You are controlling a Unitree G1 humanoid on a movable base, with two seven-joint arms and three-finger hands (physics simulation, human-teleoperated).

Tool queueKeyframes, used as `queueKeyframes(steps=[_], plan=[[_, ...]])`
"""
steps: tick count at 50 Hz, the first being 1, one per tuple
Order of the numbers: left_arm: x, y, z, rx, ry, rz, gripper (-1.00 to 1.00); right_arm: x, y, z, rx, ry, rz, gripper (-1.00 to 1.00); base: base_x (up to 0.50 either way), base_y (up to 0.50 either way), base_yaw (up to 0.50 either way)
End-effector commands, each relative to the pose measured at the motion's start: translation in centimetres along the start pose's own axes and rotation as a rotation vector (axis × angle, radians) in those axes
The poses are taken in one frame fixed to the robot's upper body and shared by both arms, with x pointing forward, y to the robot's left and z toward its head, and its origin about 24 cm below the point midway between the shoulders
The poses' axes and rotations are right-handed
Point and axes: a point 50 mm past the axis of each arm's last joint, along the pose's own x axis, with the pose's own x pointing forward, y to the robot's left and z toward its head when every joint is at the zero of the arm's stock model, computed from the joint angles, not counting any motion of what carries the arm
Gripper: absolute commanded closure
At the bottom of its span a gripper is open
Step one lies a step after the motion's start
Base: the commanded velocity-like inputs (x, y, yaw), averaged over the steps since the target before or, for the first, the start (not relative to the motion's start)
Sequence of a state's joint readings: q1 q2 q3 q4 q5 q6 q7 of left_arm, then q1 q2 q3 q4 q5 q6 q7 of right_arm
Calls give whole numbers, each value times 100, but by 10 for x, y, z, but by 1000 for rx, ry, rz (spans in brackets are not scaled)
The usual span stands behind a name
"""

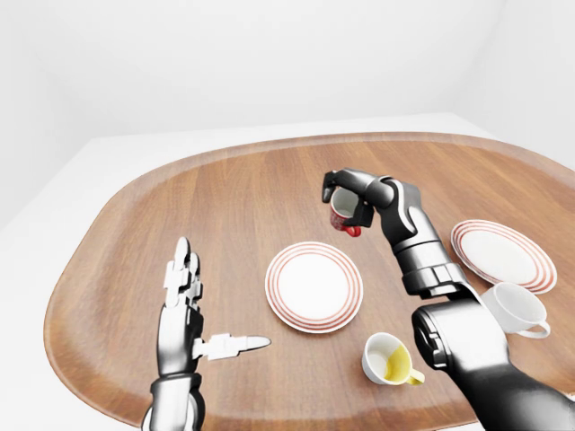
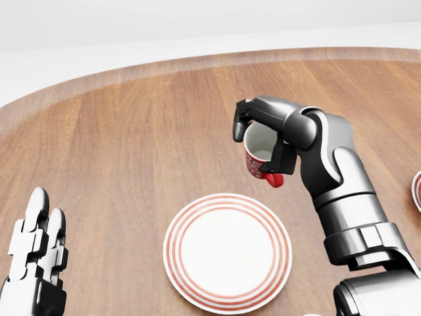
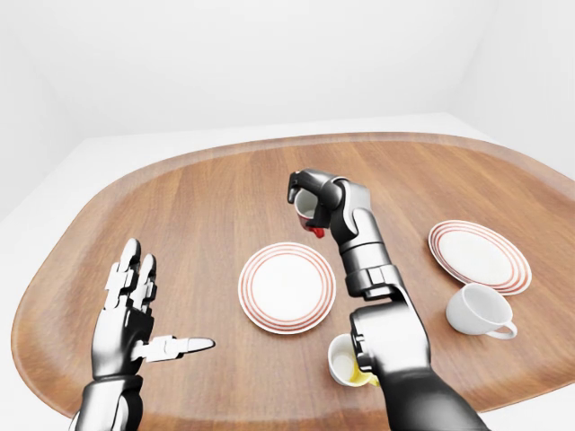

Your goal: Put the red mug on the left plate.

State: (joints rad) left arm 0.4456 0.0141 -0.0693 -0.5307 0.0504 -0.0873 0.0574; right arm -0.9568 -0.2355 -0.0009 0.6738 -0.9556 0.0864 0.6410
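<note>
My right hand [image 2: 260, 135] is shut on the red mug [image 2: 261, 159], which has a white inside and a red handle. It holds the mug tilted, above the table, just beyond the upper right rim of the left plate [image 2: 227, 250], a white plate with red rings. The mug and hand also show in the left-eye view [image 1: 346, 213]. My left hand [image 1: 193, 310] is open and empty at the lower left, fingers spread, well left of the plate.
A second red-ringed plate [image 1: 503, 254] lies at the right of the wooden table [image 1: 216, 206]. A white cup [image 1: 517, 310] stands below it. A white cup with a yellow inside [image 1: 389, 359] stands below the left plate, next to my right forearm.
</note>
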Motion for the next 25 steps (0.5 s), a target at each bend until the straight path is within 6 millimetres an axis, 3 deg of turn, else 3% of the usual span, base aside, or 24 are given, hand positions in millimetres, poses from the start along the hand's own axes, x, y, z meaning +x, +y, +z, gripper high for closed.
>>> queueKeyframes(steps=[1, 4, 16, 25], plan=[[0, 1, -1, -4, 4, -2, -100, 26, 39, 59, -119, -71, 111, 100, 0, 0, 0], [0, 1, -1, -5, 5, -2, -100, 28, 50, 67, -137, -96, 139, 100, 0, 0, 0], [0, 2, -1, -6, 7, 2, -100, 38, 93, 69, -133, -148, 163, 100, 0, 0, 0], [-1, 1, -1, -6, 4, 0, -100, 40, 121, 60, -105, -155, 209, 100, 0, 0, 0]])
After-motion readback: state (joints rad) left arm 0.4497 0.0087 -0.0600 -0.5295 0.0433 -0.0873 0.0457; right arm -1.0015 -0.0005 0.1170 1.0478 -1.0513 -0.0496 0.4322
